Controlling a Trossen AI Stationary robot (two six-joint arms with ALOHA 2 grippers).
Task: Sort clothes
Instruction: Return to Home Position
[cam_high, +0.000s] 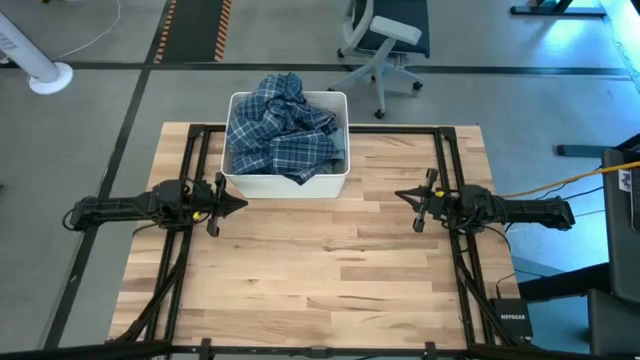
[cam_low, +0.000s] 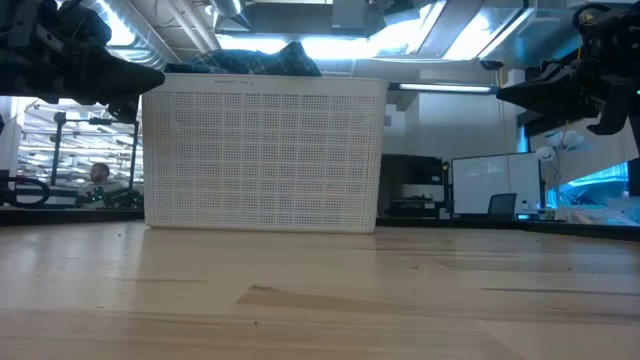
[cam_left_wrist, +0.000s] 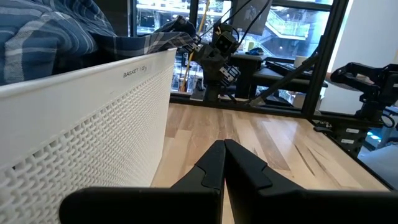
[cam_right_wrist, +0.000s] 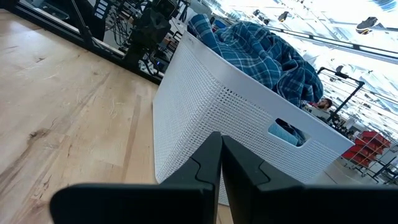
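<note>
The clothes fill a white plastic bin (cam_high: 340, 140) at the table's far middle; a blue-white plaid shirt (cam_high: 282, 130) lies heaped on top, showing above the rim in the low view (cam_low: 250, 62) and in both wrist views (cam_left_wrist: 43, 37) (cam_right_wrist: 267, 53). A bit of blue cloth shows through the bin's handle slot (cam_right_wrist: 287, 132). My left gripper (cam_high: 240, 203) hovers shut above the table, left of the bin's near corner, pointing right. My right gripper (cam_high: 401, 194) hovers shut on the right, pointing left. Both are empty.
Bare wooden tabletop (cam_high: 320, 270) spreads between and in front of the arms. A black frame (cam_high: 450, 150) runs round the table's edges. An office chair (cam_high: 385, 40) and a white fan base (cam_high: 48, 75) stand on the floor beyond the far edge.
</note>
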